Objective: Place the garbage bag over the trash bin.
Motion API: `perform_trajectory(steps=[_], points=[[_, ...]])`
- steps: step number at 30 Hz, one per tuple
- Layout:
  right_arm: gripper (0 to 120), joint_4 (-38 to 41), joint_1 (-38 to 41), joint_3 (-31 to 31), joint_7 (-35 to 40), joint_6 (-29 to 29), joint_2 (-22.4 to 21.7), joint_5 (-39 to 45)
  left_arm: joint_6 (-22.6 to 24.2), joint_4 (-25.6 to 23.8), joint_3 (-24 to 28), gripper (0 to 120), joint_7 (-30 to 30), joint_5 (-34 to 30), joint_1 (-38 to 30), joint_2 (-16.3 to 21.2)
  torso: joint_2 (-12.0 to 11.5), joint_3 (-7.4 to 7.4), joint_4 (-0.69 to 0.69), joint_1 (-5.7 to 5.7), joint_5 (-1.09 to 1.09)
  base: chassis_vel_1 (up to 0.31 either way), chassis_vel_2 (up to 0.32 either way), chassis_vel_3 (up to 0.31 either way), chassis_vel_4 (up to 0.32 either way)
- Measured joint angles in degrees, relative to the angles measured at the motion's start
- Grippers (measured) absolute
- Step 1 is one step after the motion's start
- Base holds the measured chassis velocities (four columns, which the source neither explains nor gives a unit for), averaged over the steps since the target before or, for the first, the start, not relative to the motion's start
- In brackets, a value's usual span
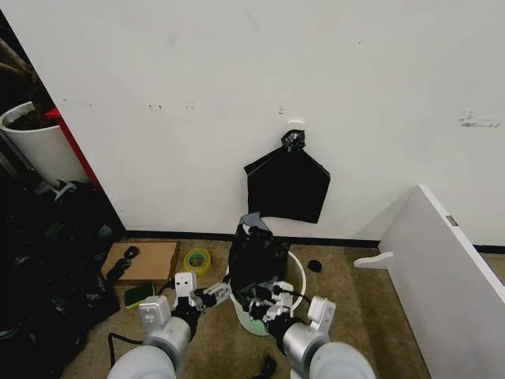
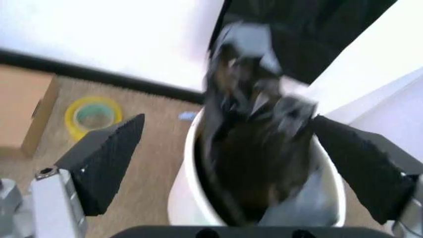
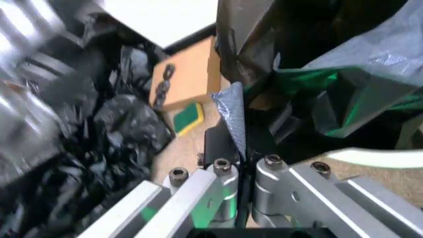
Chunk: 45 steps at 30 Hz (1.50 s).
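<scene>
Both claws are low in front of the robot at the trash bin (image 1: 293,272), which stands on the carpet near the wall. From the right wrist view, the right gripper (image 3: 239,148) has its fingers pressed together on a fold of the garbage bag (image 1: 256,257); a thin blue-grey edge of plastic sticks up from between them. The left gripper (image 2: 228,163) has its dark pads wide apart, one on each side of the bin and bag, gripping nothing.

By my reading the job is partly done. The bag hangs from the right gripper over the mouth of the bin, crumpled rather than spread out — the white rim shows bare on either side of it. What seems left is to open the bag's mouth and pull its edge down over the rim all the way round.

The head view gives the layout: bin, both arms, a roll of yellow tape (image 1: 196,260) and a cardboard sheet (image 1: 146,262) to the left. The left wrist view adds the inside of the bin, with the black plastic hanging over it, though it is blurred. The right wrist view alone settles the pinch — and shows a heap of black plastic (image 3: 99,144) lying off to the side.
</scene>
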Motion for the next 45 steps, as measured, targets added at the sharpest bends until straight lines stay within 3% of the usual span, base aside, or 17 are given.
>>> perform_trajectory(steps=[5,9,12,17,20,29,37,45], points=[[0,-1.01,-0.09,-2.04,-1.53,-0.07,-0.38,-3.32,2.04,-0.23,0.64,100,0.4,-4.43,-3.69,1.83,0.0,0.0,0.0,0.0,0.01,0.0,0.0,0.0,0.0],[0,-1.27,1.24,-4.22,-2.03,-0.07,-1.12,-4.06,5.02,2.59,3.0,100,-0.44,-10.1,-8.71,2.64,0.0,0.0,-0.03,0.0,-0.01,0.0,0.0,0.0,0.0],[0,-2.19,3.76,-6.74,-1.9,-0.07,-1.89,-3.07,6.81,3.77,3.86,100,-1.96,-12.93,-10.58,1.94,0.0,0.0,0.06,0.0,0.01,0.0,0.0,0.0,0.0],[0,-1.55,3.12,-7.23,-1.75,-0.42,-2.31,-2.57,8.46,7.76,5.82,100,-3.56,-13.51,-17.3,0.72,0.0,0.0,-0.04,0.0,0.0,0.0,0.0,0.0,0.0],[0,-0.62,2.55,-7.16,-2.29,-0.84,-2.36,-2.03,8.72,9.31,6.01,100,-4.04,-13.49,-20.09,0.49,0.0,0.0,-0.02,0.0,0.0,0.0,0.0,0.0,0.0],[0,-0.76,2.78,-7.91,-3.24,-1.11,-2.35,-3.54,10.11,11.21,6.49,100,-5.02,-15.33,-22.11,-0.24,0.0,0.0,0.0,0.0,0.0,0.0,0.0,0.0,0.0],[0,-0.78,2.62,-8.21,-3.28,-1.05,-2.61,-4.03,12.32,11.8,9.07,100,-8.66,-24.16,-23.92,-2.68,0.0,0.0,-0.01,0.0,0.01,0.0,0.0,0.0,0.0],[0,-0.59,2.57,-7.97,-3.02,-1.04,-2.96,-3.84,13.79,14.67,9.33,100,-12.0,-24.88,-22.2,-4.77,0.0,0.0,0.0,0.0,0.01,0.0,0.0,0.0,0.0]])
